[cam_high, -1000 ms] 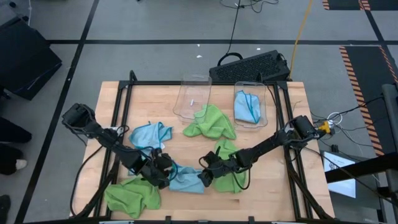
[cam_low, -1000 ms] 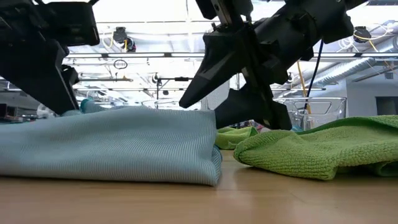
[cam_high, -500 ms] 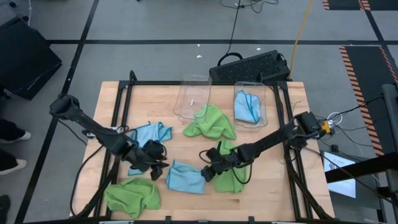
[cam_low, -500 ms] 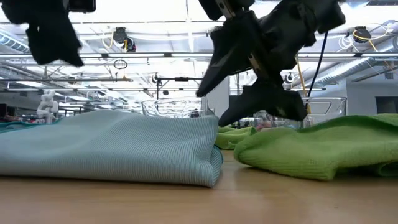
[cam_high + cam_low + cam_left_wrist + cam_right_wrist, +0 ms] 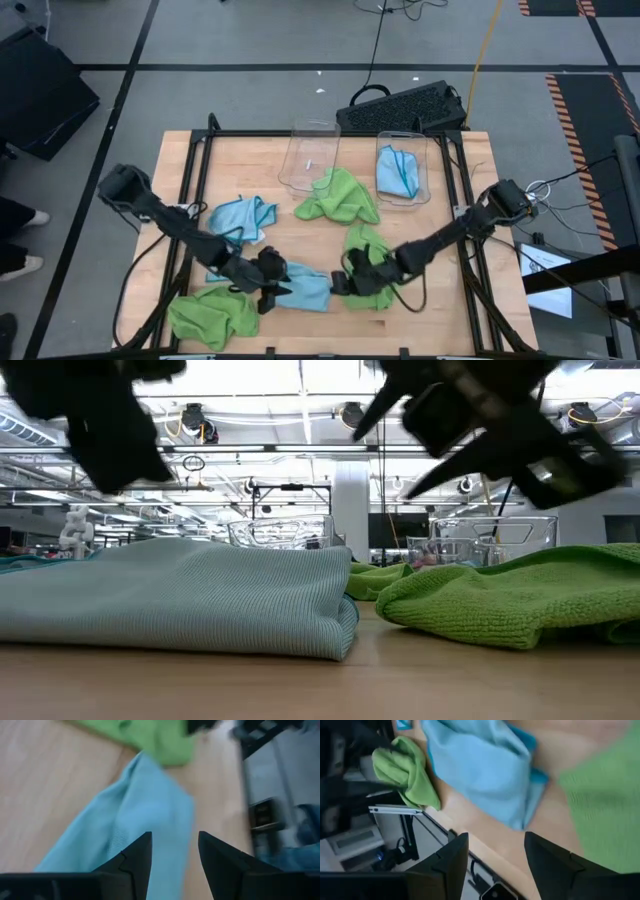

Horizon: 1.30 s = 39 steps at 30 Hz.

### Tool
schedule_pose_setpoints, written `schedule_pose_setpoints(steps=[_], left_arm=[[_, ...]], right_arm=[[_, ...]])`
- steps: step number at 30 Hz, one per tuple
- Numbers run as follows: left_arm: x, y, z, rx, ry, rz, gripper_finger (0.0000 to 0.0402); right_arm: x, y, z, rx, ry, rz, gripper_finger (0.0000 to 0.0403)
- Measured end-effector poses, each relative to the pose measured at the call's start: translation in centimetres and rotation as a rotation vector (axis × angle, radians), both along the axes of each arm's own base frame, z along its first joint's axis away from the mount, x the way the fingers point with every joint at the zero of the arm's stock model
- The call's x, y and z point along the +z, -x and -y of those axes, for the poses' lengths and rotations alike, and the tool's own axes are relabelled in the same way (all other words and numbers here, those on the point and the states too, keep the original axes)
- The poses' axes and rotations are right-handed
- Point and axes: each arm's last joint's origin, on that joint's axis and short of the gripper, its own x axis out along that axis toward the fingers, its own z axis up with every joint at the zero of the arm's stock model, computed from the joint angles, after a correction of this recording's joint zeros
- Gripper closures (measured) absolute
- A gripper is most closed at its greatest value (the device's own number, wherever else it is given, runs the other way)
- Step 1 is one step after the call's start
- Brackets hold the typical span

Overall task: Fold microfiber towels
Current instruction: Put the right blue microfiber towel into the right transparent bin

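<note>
A light blue microfiber towel [image 5: 305, 287] lies folded flat near the table's front edge, also seen as the towel [image 5: 180, 595] in the low view. My left gripper [image 5: 272, 290] hovers open at its left end, over the cloth [image 5: 145, 805]. My right gripper [image 5: 340, 285] hovers open at its right end, above the towel [image 5: 480, 770]. Both hang clear of it in the low view, the left gripper [image 5: 110, 430] and the right gripper [image 5: 500, 430]. A lime green towel [image 5: 368, 265] lies crumpled under the right arm.
Another green towel [image 5: 212, 315] lies at the front left, a blue one [image 5: 240, 217] at mid left, and a green one [image 5: 340, 197] by the bins. Two clear bins [image 5: 310, 155] stand at the far edge; the right bin [image 5: 428, 170] holds a blue towel. A black case lies beyond.
Both grippers have risen off the blue towel, which stays folded flat on the table. My left gripper drew back toward the table's left and far side, then came back to the towel's left end. My right gripper has rolled about its own line and shifted toward the near edge.
</note>
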Motion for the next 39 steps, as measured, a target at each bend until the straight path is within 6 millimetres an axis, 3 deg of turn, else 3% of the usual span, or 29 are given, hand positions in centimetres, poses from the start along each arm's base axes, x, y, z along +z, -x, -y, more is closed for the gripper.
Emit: schedule_pose_setpoints(steps=[5,10,14,20,26,39], left_arm=[[-2.6,-0.8,-0.4,0.028,-0.059,-0.083,0.0238],[-3.7,-1.1,-1.0,0.03,-0.137,-0.122,0.0238],[-4.7,-1.2,-1.4,0.021,-0.204,-0.157,0.0238],[-6.5,-1.6,-1.4,0.018,-0.246,-0.199,0.0238],[-7.0,-1.7,-1.1,0.019,-0.267,-0.19,0.0238],[-7.1,-1.7,-1.1,0.018,-0.279,-0.177,0.0238]], right_arm=[[0.0,1.2,-2.1,-0.068,-0.043,0.002,0.02],[-0.2,1.3,-2.6,-0.133,-0.063,0.015,0.0148],[-1.6,0.2,-3.3,-0.145,-0.055,-0.017,0.0114],[-3.7,-2.2,-4.5,-0.162,-0.047,-0.047,0.0112],[-5.0,-2.6,-3.7,-0.201,-0.023,-0.107,0.0115],[-5.5,-4.3,-0.5,-0.16,-0.034,-0.165,0.0115]])
